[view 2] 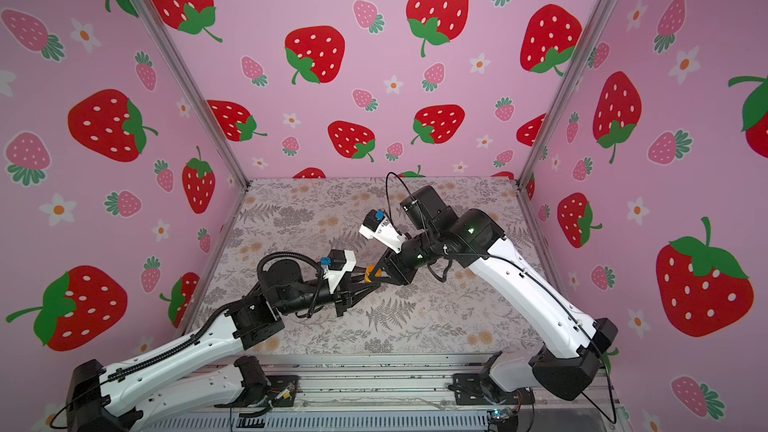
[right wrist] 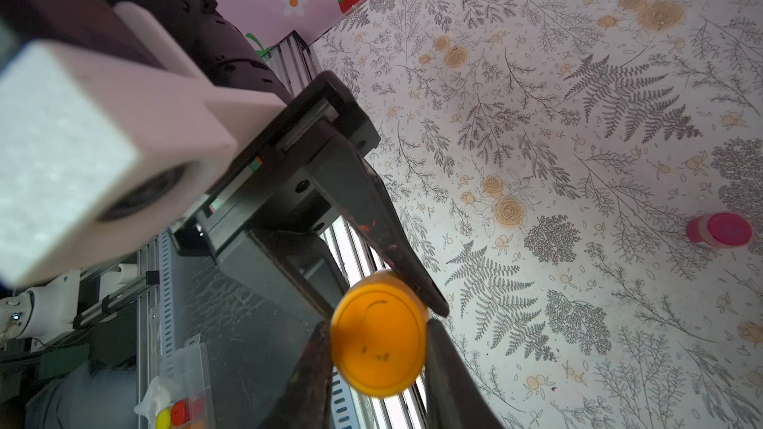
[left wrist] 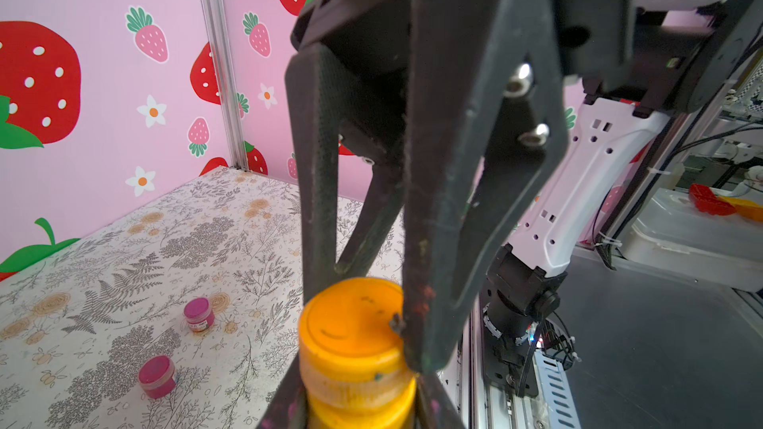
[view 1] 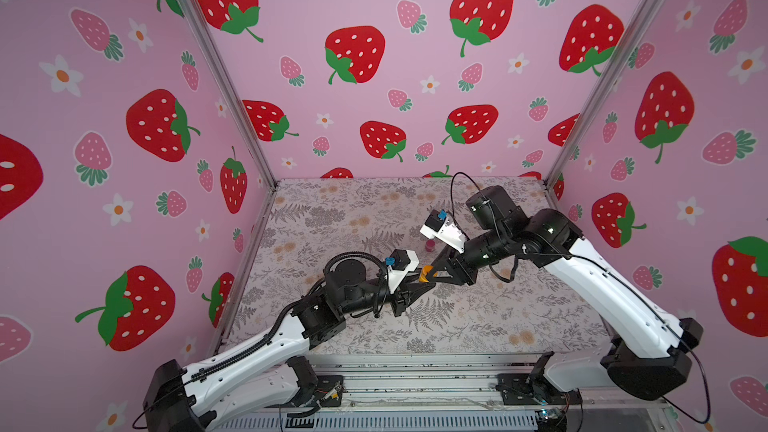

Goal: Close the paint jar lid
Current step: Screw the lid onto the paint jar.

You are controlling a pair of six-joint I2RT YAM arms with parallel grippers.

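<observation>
- My left gripper [left wrist: 359, 411] clenches the orange jar [left wrist: 365, 416], right gripper [right wrist: 377, 359] its lid [right wrist: 377, 340].
- My left wrist sees two pink jars [left wrist: 199, 314]; a top view shows one pink jar [view 1: 555, 246].

From 7 o'clock, left arm [view 1: 257, 351] reaches in; from 4 o'clock, right arm [view 1: 615, 288]. Tips meet at centre: left gripper [view 1: 421, 279] clamped on jar [left wrist: 363, 410], right gripper [view 1: 433, 273] on lid [left wrist: 351, 323].

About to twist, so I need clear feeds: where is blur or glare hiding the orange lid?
Left wrist view: orange lid sharp, right fingers slightly soft. Right wrist view: lid clear, white camera housing blurred, blown-out strip behind. In both top views: lid tiny.
</observation>
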